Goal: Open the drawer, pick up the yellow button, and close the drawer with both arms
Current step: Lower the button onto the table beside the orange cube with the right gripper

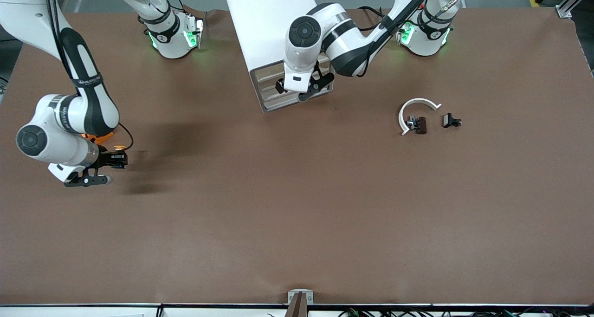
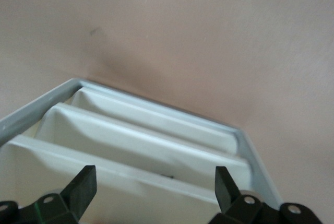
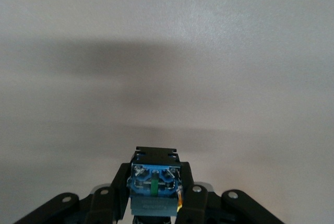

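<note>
The white cabinet (image 1: 267,24) stands between the arm bases, and its beige drawer fronts (image 1: 274,92) face the front camera. My left gripper (image 1: 297,90) hangs open and empty just above the top of those fronts. In the left wrist view its fingers (image 2: 83,187) straddle the topmost drawer's lip (image 2: 130,169), and I cannot tell how far that drawer stands out. My right gripper (image 1: 119,159) is over the table at the right arm's end, shut on the button (image 1: 119,150). The button's blue body (image 3: 155,182) fills the right gripper (image 3: 155,195) in the right wrist view.
An orange bracket is mounted on the right arm's wrist. A white curved piece (image 1: 417,110) and two small dark parts (image 1: 417,124) (image 1: 451,120) lie toward the left arm's end, nearer the front camera than the cabinet.
</note>
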